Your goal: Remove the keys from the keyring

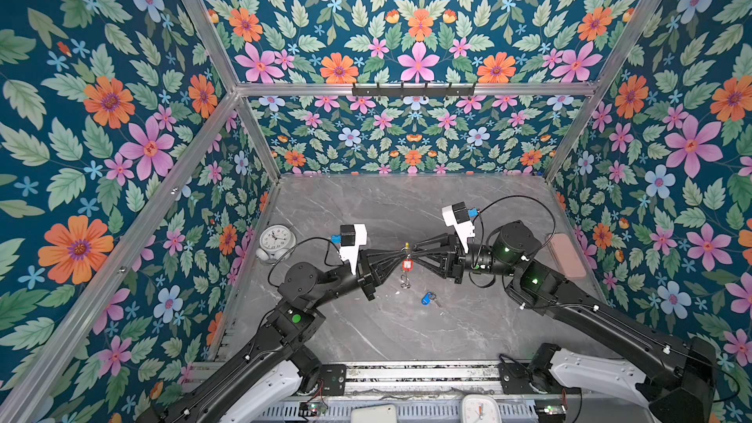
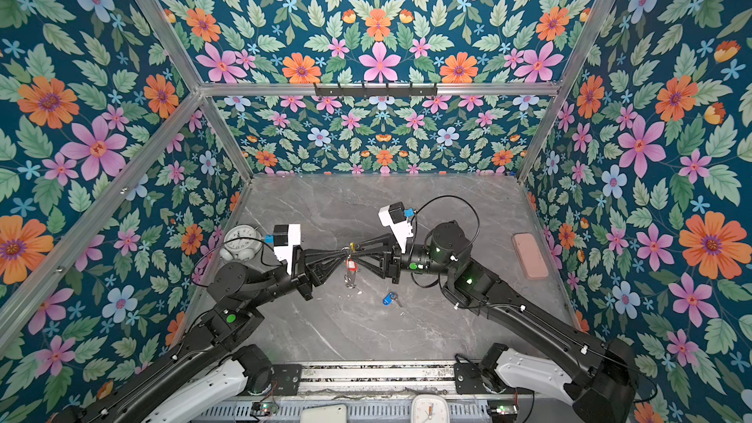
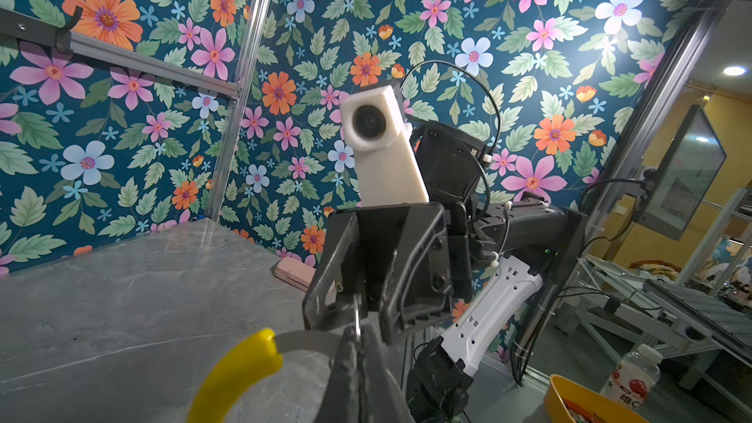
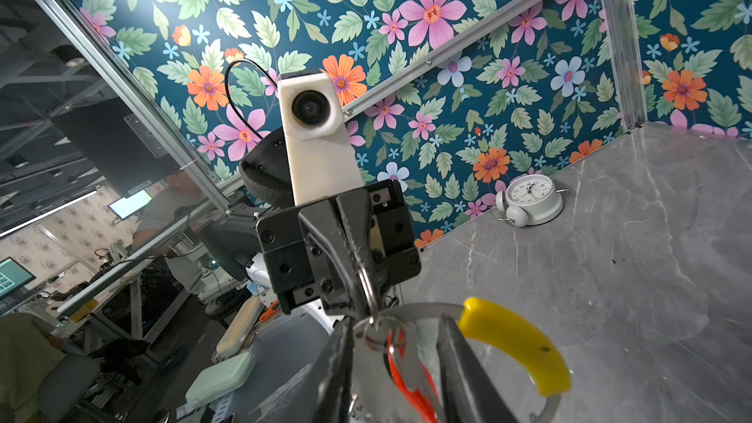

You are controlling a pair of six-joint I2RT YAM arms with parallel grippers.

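Both grippers meet above the middle of the table. My left gripper (image 1: pixel 401 256) is shut on the grey band of the keyring (image 3: pixel 305 341), next to its yellow sleeve (image 3: pixel 236 372). The keyring (image 4: pixel 423 309) hangs edge-on in both top views, its sleeve (image 1: pixel 406 245) on top. The red-tagged key (image 1: pixel 406 265) dangles from it on a split ring, with bare rings (image 1: pixel 404 280) below. My right gripper (image 4: pixel 396 343) is open, and the red tag (image 4: pixel 407 384) and its key hang between the spread fingers. The blue-tagged key (image 1: pixel 426 299) lies loose on the table, nearer the front.
A round white alarm clock (image 1: pixel 276 240) stands at the table's left edge. A pink case (image 1: pixel 565 256) lies along the right edge. A black hook rail (image 1: pixel 413 90) runs across the back wall. Floral walls enclose three sides.
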